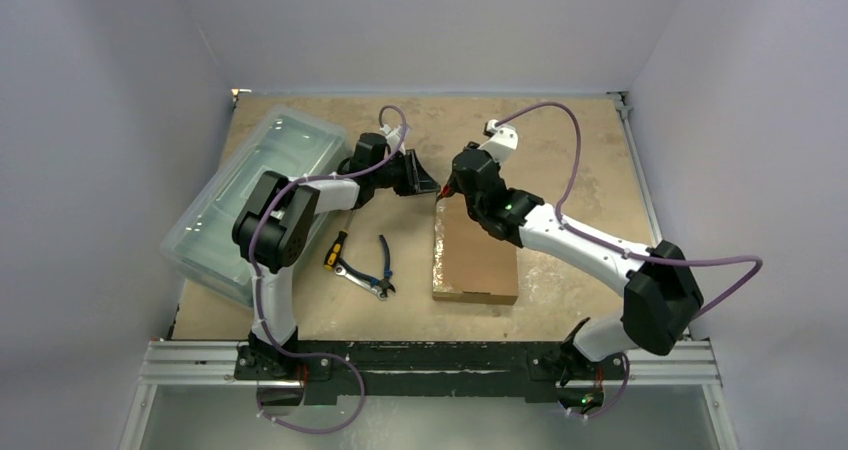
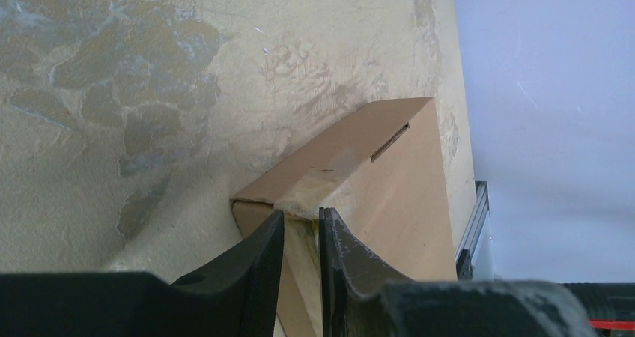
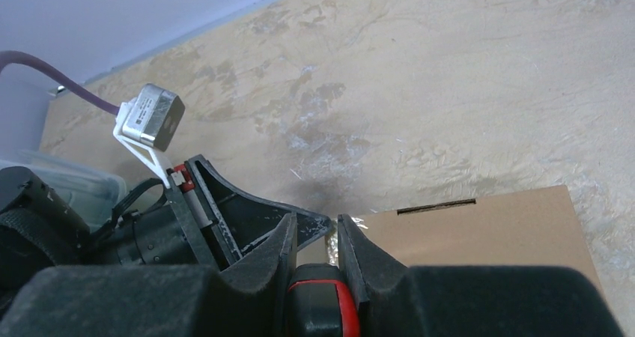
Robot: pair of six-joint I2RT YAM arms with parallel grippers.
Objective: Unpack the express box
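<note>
Express box [image 1: 476, 255] lies closed right of centre on the surface [image 1: 560, 150], my left gripper [image 2: 302, 216] clenched at its far-left corner, I judge to steady it, while my right gripper [image 3: 333, 228] beside it clamps a red tool [image 3: 318, 307], likely for slitting it open.

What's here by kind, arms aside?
Box: 1
Bin: 1
Loose tools: 3 (pliers, yellow-handled tool, wrench)
Red tool in right gripper: 1
Total: 6
</note>
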